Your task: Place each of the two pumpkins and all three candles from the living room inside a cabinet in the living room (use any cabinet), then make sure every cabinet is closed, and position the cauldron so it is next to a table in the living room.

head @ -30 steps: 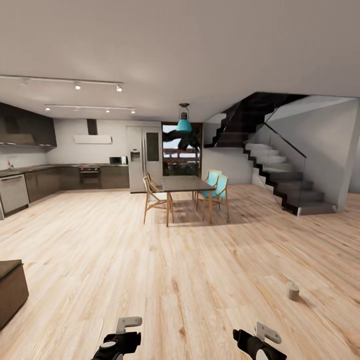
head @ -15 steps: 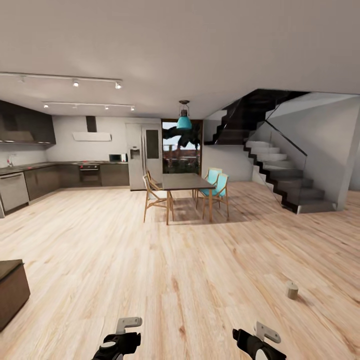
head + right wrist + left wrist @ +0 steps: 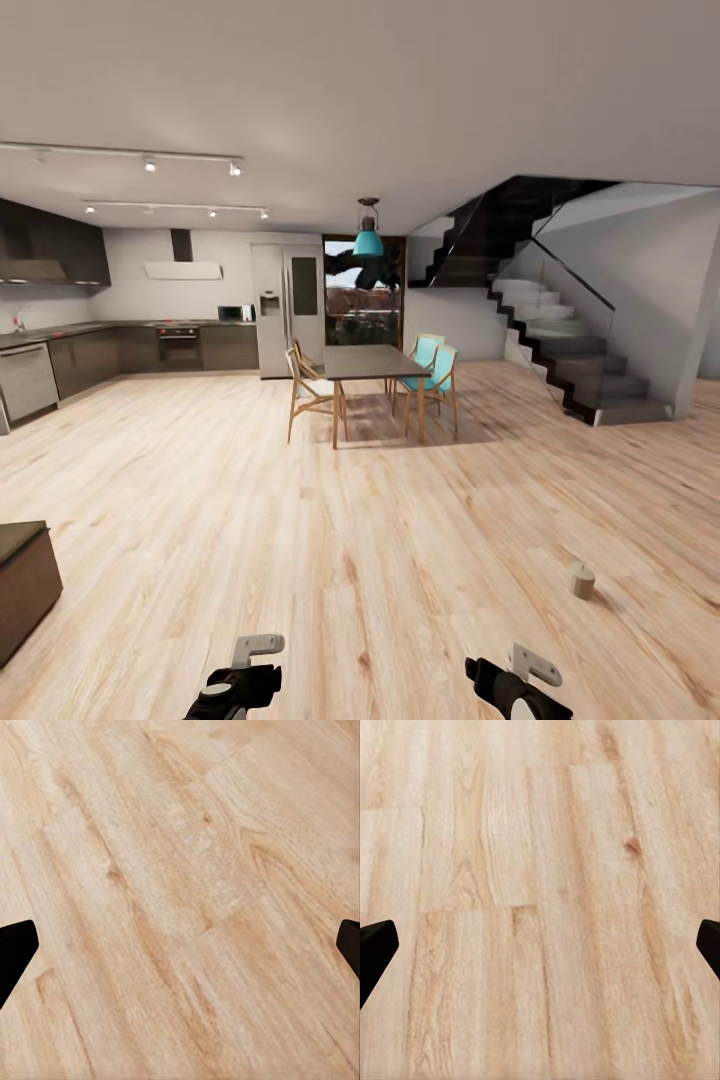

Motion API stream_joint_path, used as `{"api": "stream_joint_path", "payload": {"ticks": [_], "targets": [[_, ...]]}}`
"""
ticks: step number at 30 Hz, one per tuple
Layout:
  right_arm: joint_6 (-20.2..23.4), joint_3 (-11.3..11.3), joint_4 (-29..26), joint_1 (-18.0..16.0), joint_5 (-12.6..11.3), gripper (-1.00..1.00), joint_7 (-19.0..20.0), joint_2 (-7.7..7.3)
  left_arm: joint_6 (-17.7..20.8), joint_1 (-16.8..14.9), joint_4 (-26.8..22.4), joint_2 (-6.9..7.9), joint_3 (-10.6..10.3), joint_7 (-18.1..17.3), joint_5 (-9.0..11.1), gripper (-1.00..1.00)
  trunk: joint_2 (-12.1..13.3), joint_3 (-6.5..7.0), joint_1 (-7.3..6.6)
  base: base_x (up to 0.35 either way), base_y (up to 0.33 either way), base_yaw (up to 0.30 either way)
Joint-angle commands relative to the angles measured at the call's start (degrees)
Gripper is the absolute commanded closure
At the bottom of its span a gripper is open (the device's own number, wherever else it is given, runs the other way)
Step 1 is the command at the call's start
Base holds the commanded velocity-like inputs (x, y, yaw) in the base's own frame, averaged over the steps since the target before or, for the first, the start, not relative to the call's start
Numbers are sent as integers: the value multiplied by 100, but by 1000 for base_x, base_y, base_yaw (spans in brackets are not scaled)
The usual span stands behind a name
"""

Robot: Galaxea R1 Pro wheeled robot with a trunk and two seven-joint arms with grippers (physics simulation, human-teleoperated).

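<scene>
view tilted slightly; one candle (image 3: 583,580) on floor (image 3: 360,540); both fingers seemingly spread, empty.

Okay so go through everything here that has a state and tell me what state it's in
candle: upright on the floor, untouched
left gripper: open, empty, over bare floor
right gripper: open, empty, over bare floor
dark cabinet: only a corner shows, front cannot be judged
pendant lamp: hanging above the dining table

An open-plan home: a kitchen (image 3: 120,350) with dark cabinets and a steel fridge (image 3: 287,315) at 11 o'clock, a dining table (image 3: 368,365) with chairs at 12, a staircase (image 3: 560,350) at 2, on a light wood plank floor (image 3: 300,520).
</scene>
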Motion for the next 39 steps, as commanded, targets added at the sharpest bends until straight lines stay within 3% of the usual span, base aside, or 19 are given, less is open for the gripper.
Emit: {"api": "stream_joint_path", "payload": {"ticks": [1, 39], "targets": [[21, 20, -12, -3, -47, -100, -46, -4, 18, -5, -13, 10, -47, 58, 56, -100, 37, 2, -23, 0, 0, 0], [48, 20, -5, -3, -47, -100, -64, -2, 15, -5, -13, 1, -47, 66, 56, -100, 1561, 337, -857, 0, 0, 0]]}}
